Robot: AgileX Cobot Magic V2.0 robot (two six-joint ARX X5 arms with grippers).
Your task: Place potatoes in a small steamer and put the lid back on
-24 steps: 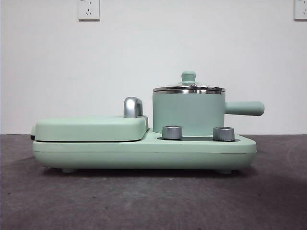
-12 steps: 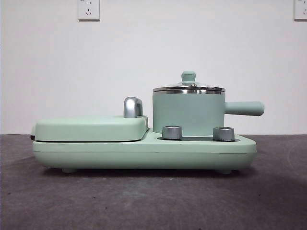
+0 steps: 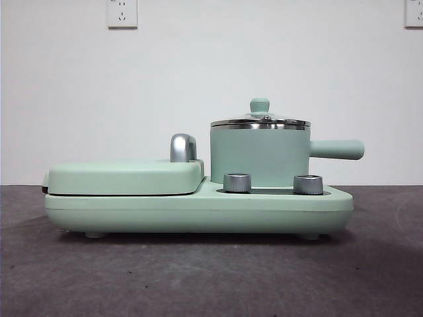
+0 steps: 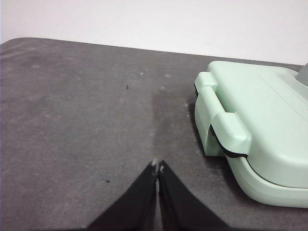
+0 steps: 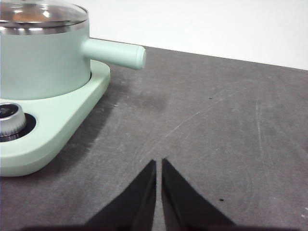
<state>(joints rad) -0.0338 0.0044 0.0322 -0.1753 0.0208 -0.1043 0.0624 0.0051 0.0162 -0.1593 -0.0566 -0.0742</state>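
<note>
Small steamer (image 3: 260, 157) sits on the green cooker base (image 3: 198, 211), lid (image 3: 260, 121) on its rim, w/ an orange-brown patch, prob. the potato (image 5: 26, 16), dimly showing thru the glass. Left gripper (image 4: 157, 167) hangs low over bare table (image 4: 86, 120) near the flat griddle (image 4: 260, 125), jaws pressed together, holding nothing. Right gripper (image 5: 159, 163) sits low over table just off the steamer's handle side, tips nearly touching, empty.

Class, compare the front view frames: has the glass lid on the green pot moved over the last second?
No. The lid sits on the small steamer as before, its knob at the same spot below and between the wall sockets.
</note>
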